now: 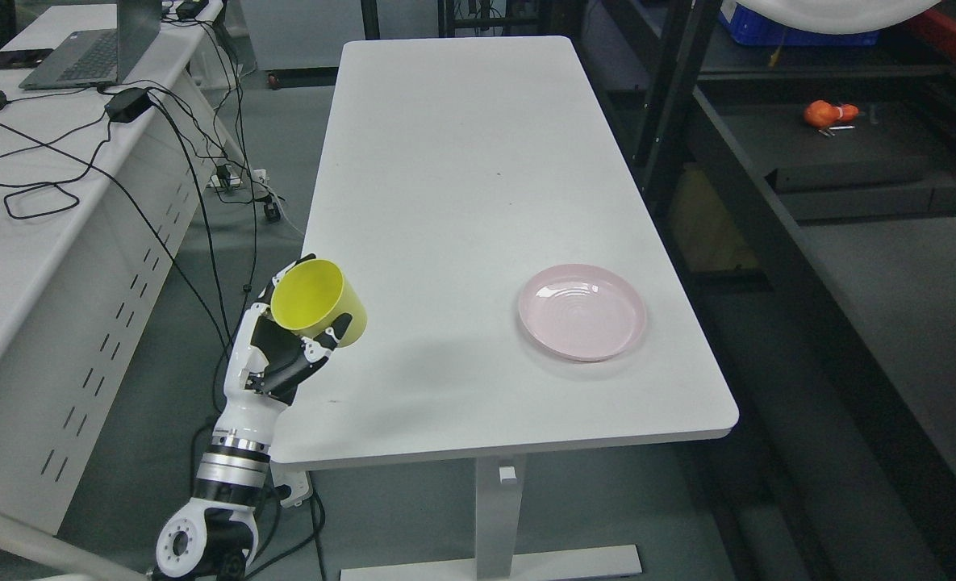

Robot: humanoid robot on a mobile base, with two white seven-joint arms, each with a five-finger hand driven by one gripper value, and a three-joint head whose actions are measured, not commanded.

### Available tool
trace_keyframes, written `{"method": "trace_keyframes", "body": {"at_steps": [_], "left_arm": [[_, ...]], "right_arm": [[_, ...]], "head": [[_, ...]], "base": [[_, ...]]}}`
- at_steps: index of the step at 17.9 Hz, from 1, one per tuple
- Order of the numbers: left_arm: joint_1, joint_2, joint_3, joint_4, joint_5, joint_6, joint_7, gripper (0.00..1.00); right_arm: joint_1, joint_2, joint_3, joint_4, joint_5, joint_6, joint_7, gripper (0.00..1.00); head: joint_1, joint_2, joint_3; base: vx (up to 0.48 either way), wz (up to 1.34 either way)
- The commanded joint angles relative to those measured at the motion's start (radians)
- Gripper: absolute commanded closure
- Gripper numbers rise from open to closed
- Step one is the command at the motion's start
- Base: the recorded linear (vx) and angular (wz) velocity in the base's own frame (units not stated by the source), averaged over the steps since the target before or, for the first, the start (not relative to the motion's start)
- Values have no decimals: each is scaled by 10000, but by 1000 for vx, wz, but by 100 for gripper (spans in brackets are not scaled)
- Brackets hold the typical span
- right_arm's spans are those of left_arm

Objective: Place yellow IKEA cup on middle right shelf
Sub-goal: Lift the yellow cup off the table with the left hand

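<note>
A yellow cup (316, 303) is held tilted, its open mouth facing up and left, above the near left edge of the white table (461, 177). My left hand (288, 343) comes up from the lower left and its black and white fingers (328, 337) are wrapped around the cup's side. The dark metal shelf unit (849, 202) stands to the right of the table, its boards running along the picture's right side. My right arm does not show.
A pink plate (582, 311) lies on the table's near right part. An orange object (829, 113) rests on a shelf board at the upper right. A second white desk (34, 186) with a laptop (94, 48) and black cables (163, 145) stands on the left.
</note>
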Motion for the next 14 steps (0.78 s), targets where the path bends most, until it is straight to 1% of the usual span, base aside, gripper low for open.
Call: {"method": "trace_keyframes", "body": {"at_steps": [1, 7, 14], "left_arm": [[70, 174, 219, -664, 22, 6, 1, 99], [101, 174, 4, -618, 22, -10, 1, 98], [116, 174, 4, -618, 22, 6, 1, 98]], "right_arm": [[138, -175, 169, 1, -245, 8, 2, 1], [138, -175, 169, 1, -245, 8, 2, 1], [138, -175, 169, 1, -245, 8, 2, 1]], "head": [[0, 0, 0], [0, 0, 0], [0, 0, 0]], "base": [[-167, -249], [-218, -124], [-302, -89]]}}
